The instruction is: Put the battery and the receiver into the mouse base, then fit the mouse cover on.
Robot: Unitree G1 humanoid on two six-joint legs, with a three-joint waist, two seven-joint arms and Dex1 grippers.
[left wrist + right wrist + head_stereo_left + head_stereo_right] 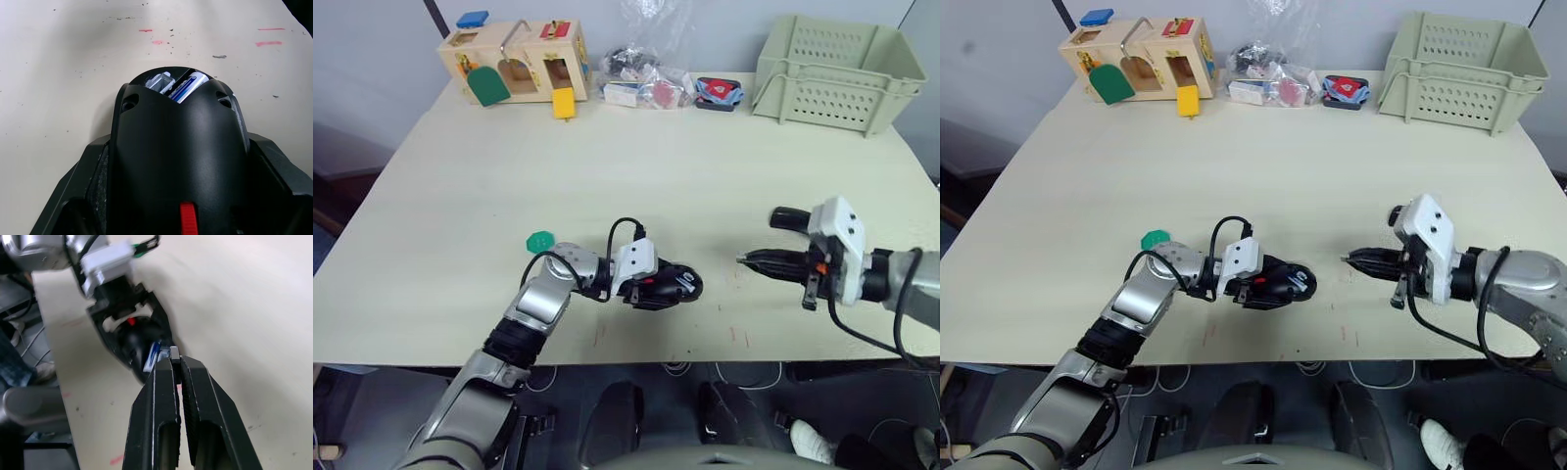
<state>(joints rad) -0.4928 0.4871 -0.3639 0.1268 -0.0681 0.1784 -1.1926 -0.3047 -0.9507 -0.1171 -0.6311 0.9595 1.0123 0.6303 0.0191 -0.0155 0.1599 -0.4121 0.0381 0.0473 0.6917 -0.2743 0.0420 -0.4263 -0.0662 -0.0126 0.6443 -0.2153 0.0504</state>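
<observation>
Mouse base (668, 285): on the bench (636, 176) near its front edge, clamped between the fingers of the left pincer (651, 289). Battery (186, 87): blue-and-white, lying in the base's open cavity. Right pincer (744, 259): fingers pressed together, holding the small silvery receiver at their tips, hovering apart from the base and pointing toward it. Green disc (540, 241): just behind the left arm.
</observation>
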